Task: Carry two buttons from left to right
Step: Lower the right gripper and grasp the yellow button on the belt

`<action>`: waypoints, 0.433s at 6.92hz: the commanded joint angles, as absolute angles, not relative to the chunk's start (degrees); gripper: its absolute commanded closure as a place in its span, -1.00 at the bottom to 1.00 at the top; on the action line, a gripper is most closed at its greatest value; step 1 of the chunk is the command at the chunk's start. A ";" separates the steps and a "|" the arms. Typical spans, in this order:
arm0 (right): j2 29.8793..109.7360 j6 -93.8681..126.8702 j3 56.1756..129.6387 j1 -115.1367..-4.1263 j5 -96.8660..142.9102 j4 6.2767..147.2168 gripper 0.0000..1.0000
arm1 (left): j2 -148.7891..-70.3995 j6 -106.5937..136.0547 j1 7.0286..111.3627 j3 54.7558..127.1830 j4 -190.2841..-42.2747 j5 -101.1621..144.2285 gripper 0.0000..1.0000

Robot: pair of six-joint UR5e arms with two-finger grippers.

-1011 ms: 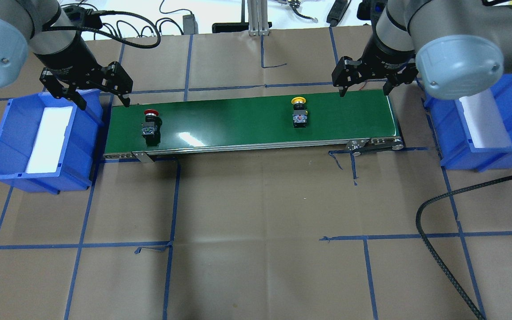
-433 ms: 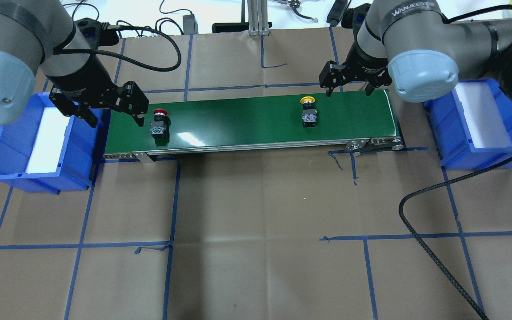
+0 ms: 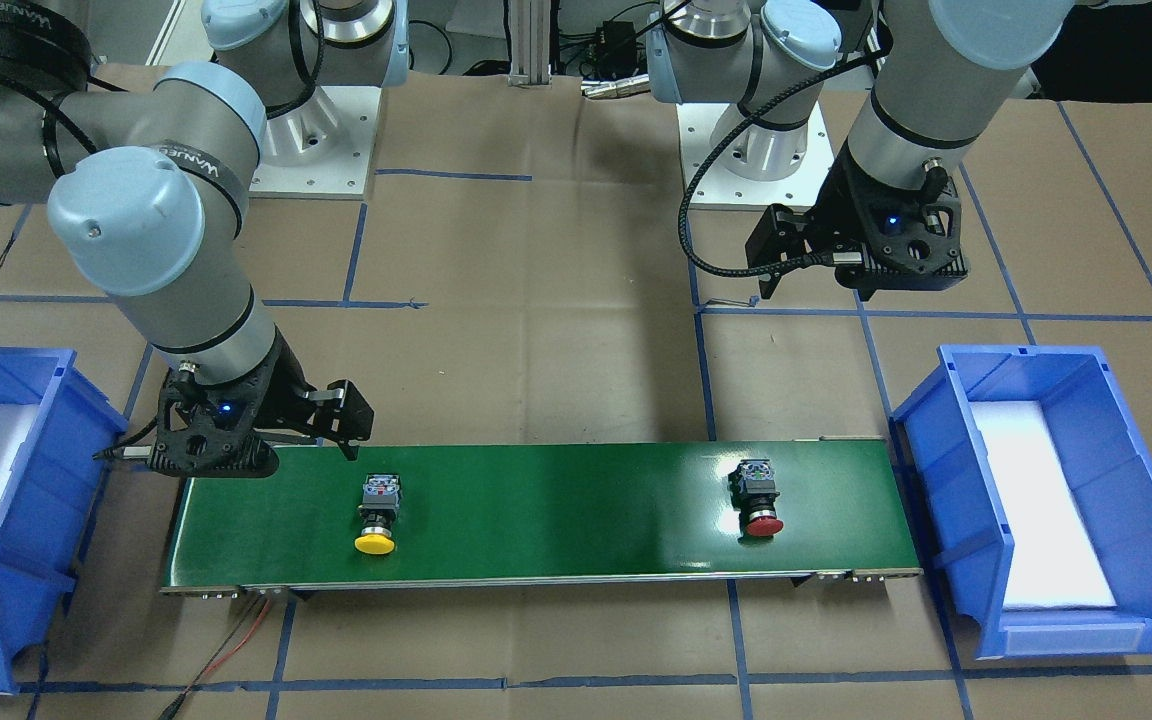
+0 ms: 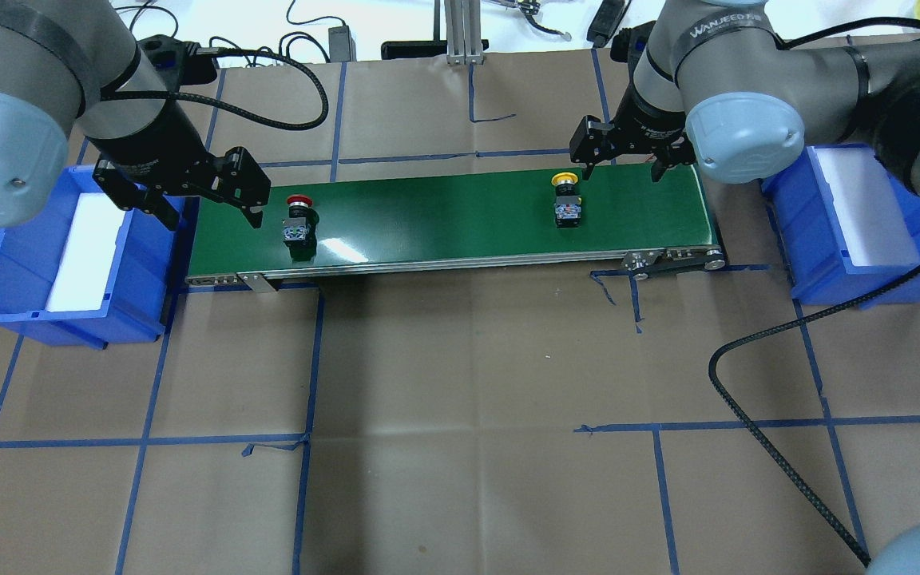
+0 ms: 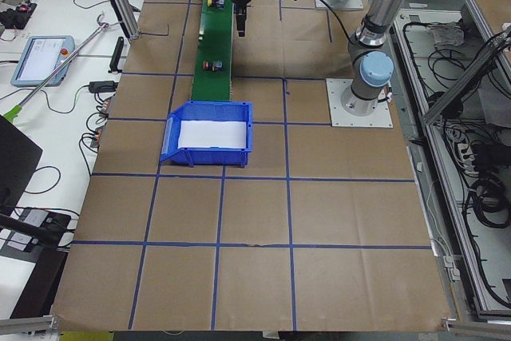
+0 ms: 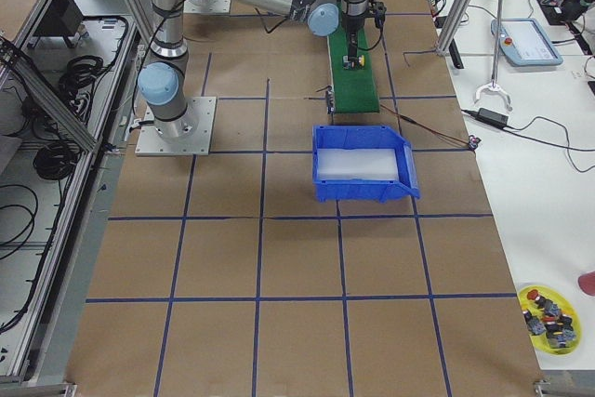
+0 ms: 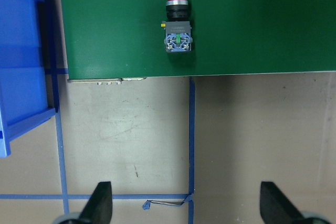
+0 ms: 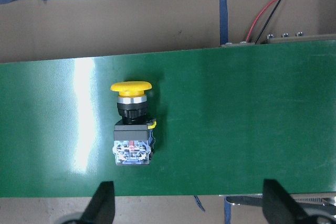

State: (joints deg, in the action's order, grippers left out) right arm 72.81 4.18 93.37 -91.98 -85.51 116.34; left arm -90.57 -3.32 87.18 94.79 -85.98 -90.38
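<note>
On the brown-paper counter [image 4: 460, 359], a long green conveyor belt [image 4: 444, 216] carries a red mushroom-cap push-button switch [image 4: 298, 220], just right of the left end effector [image 4: 212, 221]. A yellow mushroom-cap push-button switch [image 4: 565, 201] lies just left of the right end effector [image 4: 621, 173]. Both end effectors gape wide, holding nothing.

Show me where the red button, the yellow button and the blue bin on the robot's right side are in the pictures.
red button [image 4: 299, 217], overhead view, on its black body.
yellow button [image 8: 131, 86], right wrist view, on its yellow cap.
blue bin [image 4: 805, 231], overhead view, on the inner wall nearest the belt.
</note>
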 commanded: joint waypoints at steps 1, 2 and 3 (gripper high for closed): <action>70.42 3.69 93.34 -92.02 -85.17 121.79 -1.00 | -91.32 -3.25 87.19 93.61 -86.83 -90.35 -1.00; 68.40 3.60 93.25 -92.02 -85.25 121.90 -1.00 | -91.49 -3.25 87.19 93.60 -86.84 -90.18 -1.00; 66.99 3.52 93.25 -91.93 -85.51 122.08 -1.00 | -91.49 -3.25 87.19 93.60 -86.75 -90.18 -1.00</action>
